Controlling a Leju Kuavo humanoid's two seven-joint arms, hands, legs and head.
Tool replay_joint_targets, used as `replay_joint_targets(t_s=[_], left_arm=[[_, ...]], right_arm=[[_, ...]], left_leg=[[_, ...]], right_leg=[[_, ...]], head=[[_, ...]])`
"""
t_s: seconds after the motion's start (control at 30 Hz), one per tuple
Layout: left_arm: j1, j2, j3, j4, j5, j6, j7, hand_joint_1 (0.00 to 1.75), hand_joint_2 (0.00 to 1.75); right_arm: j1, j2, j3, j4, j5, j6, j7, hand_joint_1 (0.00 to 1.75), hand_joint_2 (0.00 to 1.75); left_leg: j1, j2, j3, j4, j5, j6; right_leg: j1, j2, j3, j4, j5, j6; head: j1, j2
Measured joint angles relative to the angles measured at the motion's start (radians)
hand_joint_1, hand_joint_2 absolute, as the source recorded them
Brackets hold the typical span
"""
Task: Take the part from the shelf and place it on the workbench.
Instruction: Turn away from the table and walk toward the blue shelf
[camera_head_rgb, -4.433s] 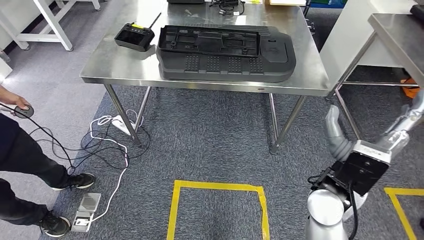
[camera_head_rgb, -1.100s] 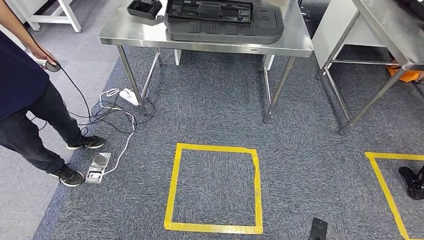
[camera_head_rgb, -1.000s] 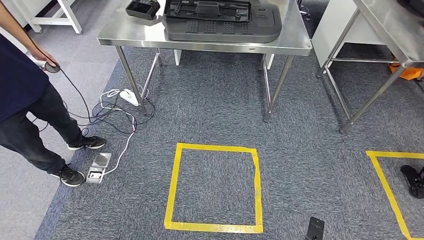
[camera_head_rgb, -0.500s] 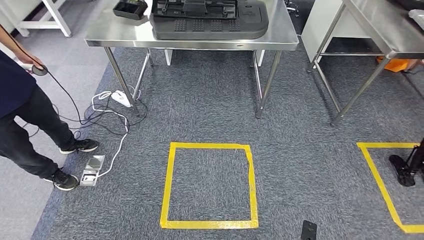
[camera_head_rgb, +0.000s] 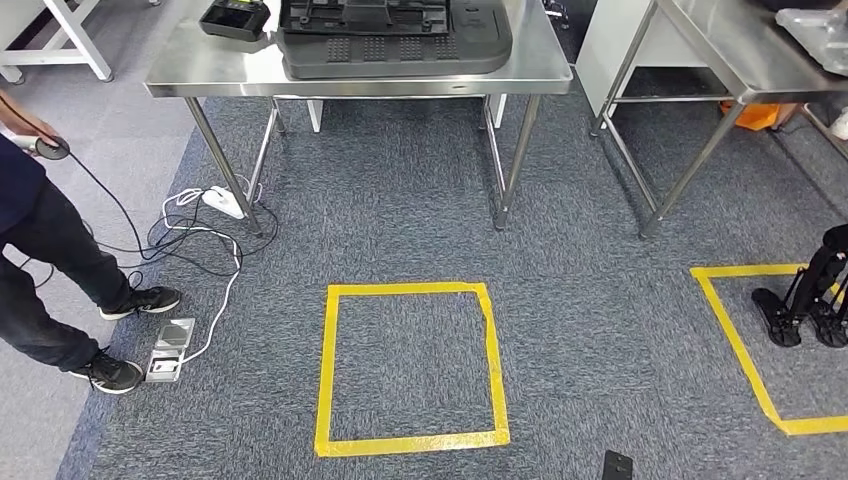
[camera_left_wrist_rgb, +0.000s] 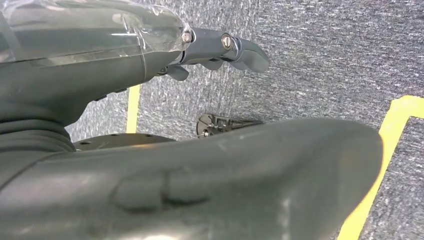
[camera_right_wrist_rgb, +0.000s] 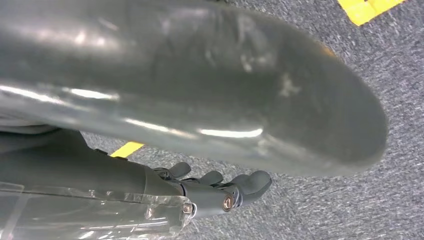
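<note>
At the top of my head view, left of centre, the large black moulded plastic part (camera_head_rgb: 395, 35) lies flat on the stainless steel workbench (camera_head_rgb: 190, 70). It is a broad, shallow panel with rounded corners, rows of small ribbed grid patches along its near edge and a raised rectangular frame on top; its far side is cut off by the frame's upper edge. Just beside it, toward the upper left, sits a black handheld controller with a screen (camera_head_rgb: 233, 17). On the grey-blue carpet in the lower centre is a square of yellow tape (camera_head_rgb: 328, 370), and part of a second yellow tape outline (camera_head_rgb: 735, 340) shows at the right edge. A person in dark clothes and black shoes (camera_head_rgb: 40, 260) stands at the left edge, with an open floor socket near their shoes. My left hand (camera_left_wrist_rgb: 220, 47) hangs over the carpet, fingers extended and apart, holding nothing. My right hand (camera_right_wrist_rgb: 220, 192) likewise hangs over the carpet with its fingers loosely extended around nothing.
</note>
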Motion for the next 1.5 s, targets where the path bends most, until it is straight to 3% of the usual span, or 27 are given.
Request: replay_joint_targets(t_s=[0.07, 0.13, 0.17, 0.23, 0.3, 0.33, 0.37, 0.43, 0.47, 0.53, 0.6, 0.67, 0.73, 0.77, 0.8, 0.83, 0.87, 0.93, 1.0, 1.1, 1.17, 1.23, 1.3, 1.33, 1.37, 1.43, 1.5], left_arm=[[0.0, 0.0, 0.0, 0.0, 0.0, 0.002, 0.0, 0.0, 0.0], [-0.001, 0.0, 0.0, -0.001, 0.0, 0.003, 0.0, 0.0, 0.0], [-0.001, 0.0, 0.0, -0.001, 0.0, 0.004, 0.0, 0.0, 0.0], [0.0, 0.0, 0.0, -0.001, 0.0, 0.006, 0.0, 0.0, 0.0], [0.002, 0.0, 0.0, -0.001, 0.0, 0.008, 0.001, 0.0, 0.0], [0.002, 0.0, 0.0, -0.001, 0.0, 0.009, 0.001, 0.0, 0.0], [0.002, 0.0, 0.0, -0.001, -0.001, 0.01, 0.001, 0.0, 0.0], [0.001, 0.001, 0.0, -0.001, -0.001, 0.011, 0.002, 0.0, 0.0], [0.0, 0.001, 0.0, -0.001, -0.001, 0.011, 0.002, 0.0, 0.0], [0.0, 0.001, -0.001, -0.001, -0.001, 0.011, 0.003, 0.0, 0.0], [-0.001, 0.001, -0.004, -0.002, -0.002, 0.012, 0.003, 0.0, 0.0], [-0.002, 0.001, -0.007, -0.003, -0.002, 0.012, 0.003, 0.0, 0.0], [0.0, 0.001, -0.01, -0.003, -0.002, 0.013, 0.004, 0.0, 0.0], [0.001, 0.001, -0.012, -0.003, -0.002, 0.013, 0.004, 0.0, 0.0], [0.002, 0.001, -0.013, -0.003, -0.002, 0.014, 0.004, 0.0, 0.0], [0.001, 0.001, -0.015, -0.003, -0.001, 0.014, 0.004, 0.0, 0.0], [0.001, 0.001, -0.016, -0.003, -0.001, 0.014, 0.004, 0.0, 0.0], [0.001, 0.001, -0.017, -0.004, -0.001, 0.014, 0.004, 0.0, 0.0], [0.0, 0.001, -0.017, -0.005, 0.0, 0.014, 0.005, 0.0, 0.0], [-0.001, 0.001, -0.017, -0.008, 0.003, 0.015, 0.007, 0.0, 0.0], [-0.001, 0.001, -0.017, -0.008, 0.005, 0.015, 0.007, 0.0, 0.0], [0.0, 0.001, -0.017, -0.008, 0.007, 0.015, 0.007, 0.0, 0.0], [0.002, 0.002, -0.017, -0.008, 0.008, 0.015, 0.007, 0.0, 0.0], [0.002, 0.003, -0.017, -0.008, 0.008, 0.015, 0.008, 0.0, 0.0], [0.002, 0.003, -0.018, -0.008, 0.009, 0.015, 0.008, 0.0, 0.0], [0.002, 0.004, -0.018, -0.008, 0.011, 0.015, 0.008, 0.0, 0.0], [0.002, 0.004, -0.017, -0.008, 0.015, 0.015, 0.008, 0.0, 0.0]], right_arm=[[0.001, -0.003, 0.007, 0.001, -0.001, 0.0, 0.0, 0.0, 0.0], [0.002, -0.005, 0.014, 0.003, -0.001, 0.0, 0.0, 0.0, 0.0], [0.002, -0.005, 0.018, 0.003, -0.002, 0.0, 0.0, 0.0, 0.0], [0.0, -0.006, 0.023, 0.004, -0.002, 0.0, 0.0, 0.0, 0.0], [0.001, -0.008, 0.026, 0.007, -0.004, 0.0, 0.0, 0.0, 0.0], [0.001, -0.008, 0.028, 0.009, -0.005, 0.0, 0.001, 0.0, 0.0], [0.001, -0.008, 0.03, 0.011, -0.006, 0.0, 0.001, 0.0, 0.0], [0.0, -0.008, 0.034, 0.013, -0.007, 0.0, 0.0, 0.0, 0.0], [-0.002, -0.008, 0.036, 0.014, -0.007, 0.0, -0.001, 0.0, 0.0], [-0.003, -0.008, 0.037, 0.016, -0.006, 0.0, -0.002, 0.0, 0.0], [-0.002, -0.009, 0.037, 0.019, -0.003, 0.0, -0.002, 0.0, 0.0], [-0.002, -0.009, 0.037, 0.022, 0.001, -0.001, -0.002, 0.0, 0.0], [-0.005, -0.009, 0.037, 0.025, 0.003, -0.001, -0.002, 0.0, 0.0], [-0.006, -0.009, 0.037, 0.026, 0.004, -0.001, -0.001, 0.0, 0.0], [-0.006, -0.009, 0.037, 0.028, 0.005, -0.001, 0.0, 0.0, 0.0], [-0.005, -0.009, 0.037, 0.03, 0.006, -0.001, 0.001, 0.0, 0.0], [-0.004, -0.009, 0.037, 0.031, 0.008, -0.001, 0.002, 0.0, 0.0], [-0.004, -0.01, 0.037, 0.033, 0.012, -0.001, 0.003, 0.0, 0.0], [-0.008, -0.01, 0.037, 0.034, 0.018, -0.001, 0.005, 0.0, 0.0], [-0.006, -0.01, 0.037, 0.035, 0.025, -0.001, 0.011, 0.0, 0.0], [-0.005, -0.009, 0.038, 0.036, 0.027, -0.001, 0.012, 0.0, 0.0], [-0.007, -0.009, 0.038, 0.037, 0.029, -0.001, 0.013, 0.0, 0.0], [-0.009, -0.008, 0.038, 0.038, 0.03, -0.001, 0.013, 0.0, 0.0], [-0.009, -0.008, 0.039, 0.039, 0.031, -0.001, 0.013, 0.0, 0.0], [-0.008, -0.007, 0.039, 0.04, 0.032, -0.001, 0.014, 0.0, 0.0], [-0.008, -0.006, 0.041, 0.042, 0.035, -0.001, 0.016, 0.0, 0.0], [-0.011, -0.005, 0.043, 0.042, 0.038, -0.001, 0.018, 0.0, 0.0]], left_leg=[[-0.001, 0.008, 0.001, -0.002, 0.001, -0.01], [0.001, -0.006, -0.003, 0.019, -0.018, -0.023], [0.002, -0.019, -0.017, 0.055, -0.044, -0.028], [0.004, -0.045, -0.071, 0.183, -0.114, -0.034], [0.005, -0.05, -0.115, 0.285, -0.147, -0.035], [0.005, -0.051, -0.113, 0.283, -0.134, -0.034], [0.006, -0.054, -0.093, 0.242, -0.104, -0.033], [0.009, -0.08, -0.03, 0.106, -0.038, -0.029], [0.011, -0.096, -0.009, 0.055, -0.021, -0.027], [0.01, -0.113, 0.002, 0.018, -0.017, -0.022], [0.009, -0.096, 0.002, 0.012, -0.013, -0.01], [0.012, -0.076, 0.003, 0.003, -0.006, 0.004], [0.011, -0.054, 0.002, -0.001, -0.003, 0.011], [0.01, -0.042, 0.001, -0.001, -0.004, 0.012], [0.009, -0.031, 0.0, -0.001, -0.004, 0.013], [0.008, -0.021, 0.001, -0.001, -0.004, 0.013], [0.008, -0.012, 0.002, -0.001, -0.005, 0.012], [0.007, 0.003, 0.007, -0.001, -0.009, 0.009], [0.003, 0.015, 0.01, 0.0, -0.012, 0.001], [0.002, 0.027, 0.018, -0.003, -0.015, -0.016], [0.004, 0.002, 0.011, 0.026, -0.04, -0.028], [0.005, -0.036, -0.034, 0.133, -0.101, -0.035], [0.006, -0.048, -0.09, 0.253, -0.147, -0.037], [0.006, -0.049, -0.101, 0.274, -0.144, -0.037], [0.006, -0.051, -0.094, 0.256, -0.122, -0.036], [0.011, -0.076, -0.045, 0.139, -0.053, -0.034], [0.016, -0.117, -0.009, 0.042, -0.018, -0.032]], right_leg=[[0.002, 0.012, -0.004, -0.004, 0.004, -0.012], [-0.002, 0.024, -0.005, -0.011, 0.012, -0.025], [-0.004, 0.029, -0.006, -0.014, 0.016, -0.031], [-0.004, 0.043, -0.011, -0.013, 0.02, -0.037], [-0.002, 0.059, -0.015, -0.009, 0.02, -0.038], [-0.002, 0.069, -0.016, -0.006, 0.02, -0.037], [-0.003, 0.079, -0.016, -0.003, 0.019, -0.036], [-0.002, 0.099, -0.017, 0.005, 0.016, -0.031], [-0.002, 0.109, -0.02, 0.009, 0.014, -0.027], [-0.002, 0.125, -0.028, 0.014, 0.016, -0.015], [-0.006, 0.134, -0.032, 0.014, 0.017, -0.002], [-0.006, 0.105, -0.05, 0.054, -0.012, 0.009], [-0.006, 0.066, -0.103, 0.169, -0.077, 0.018], [-0.007, 0.058, -0.132, 0.234, -0.105, 0.022], [-0.008, 0.054, -0.151, 0.278, -0.117, 0.024], [-0.009, 0.052, -0.152, 0.285, -0.109, 0.025], [-0.01, 0.048, -0.133, 0.25, -0.083, 0.024], [-0.007, 0.022, -0.06, 0.107, -0.017, 0.017], [0.0, 0.0, -0.017, 0.013, 0.012, 0.005], [0.005, 0.013, -0.015, -0.004, 0.016, -0.014], [0.0, 0.026, -0.013, -0.013, 0.024, -0.025], [-0.002, 0.04, -0.014, -0.016, 0.028, -0.032], [-0.001, 0.059, -0.016, -0.013, 0.028, -0.035], [-0.001, 0.069, -0.017, -0.01, 0.028, -0.035], [-0.002, 0.08, -0.017, -0.007, 0.026, -0.034], [-0.003, 0.101, -0.018, 0.002, 0.022, -0.028], [-0.002, 0.122, -0.027, 0.015, 0.017, -0.019]], head=[[-0.001, 0.0], [-0.003, 0.0], [-0.006, 0.0], [-0.012, 0.0], [-0.014, 0.0], [-0.015, 0.0], [-0.016, 0.0], [-0.018, 0.0], [-0.019, 0.0], [-0.019, 0.0], [-0.018, 0.0], [-0.01, 0.0], [0.002, 0.0], [0.006, 0.0], [0.008, 0.0], [0.01, 0.0], [0.012, 0.0], [0.017, 0.0], [0.02, 0.0], [0.018, 0.0], [0.014, 0.0], [0.006, 0.0], [-0.001, 0.0], [-0.003, 0.0], [-0.005, 0.0], [-0.011, 0.0], [-0.015, 0.0]])
